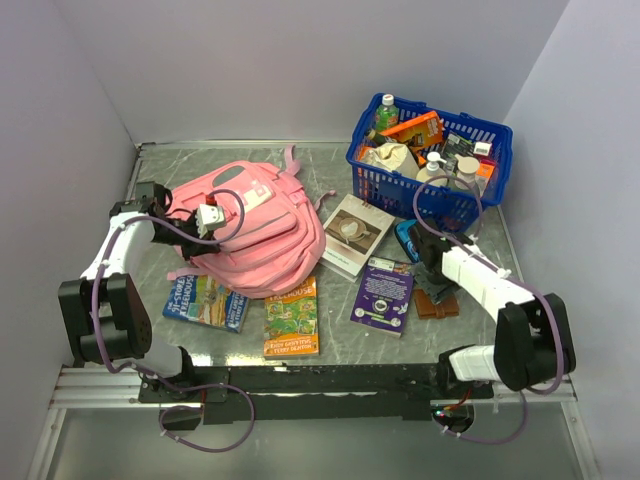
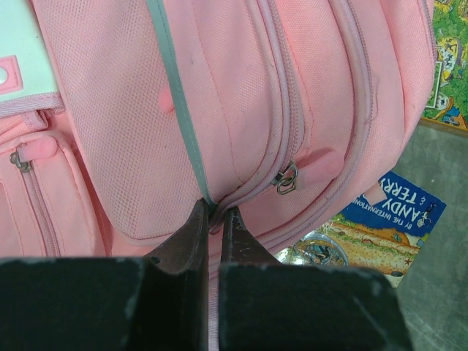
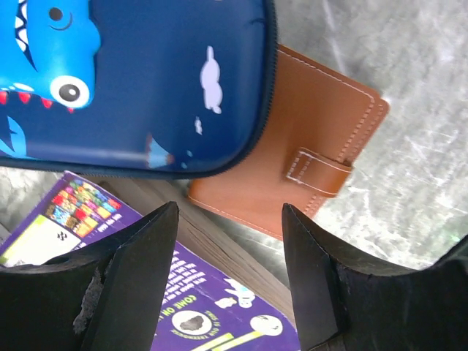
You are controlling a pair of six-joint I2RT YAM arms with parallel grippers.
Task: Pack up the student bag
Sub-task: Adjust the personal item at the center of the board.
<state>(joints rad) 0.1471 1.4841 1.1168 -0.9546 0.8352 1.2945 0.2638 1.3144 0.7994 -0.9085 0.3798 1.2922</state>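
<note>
Grey marbled table [image 1: 190, 160], pale walls [image 1: 300, 60] | left gripper [image 2: 214, 208] pinching student bag [image 1: 255, 235] | right gripper [image 3: 228, 212] open

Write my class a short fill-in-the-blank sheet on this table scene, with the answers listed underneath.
1. The left tool is shut on the student bag, which is ___ in colour.
2. The right tool, over the brown wallet, is not shut but ___.
3. The green bottle stands in the basket, which is ___ in colour.

Missing words: pink; open; blue.
</note>
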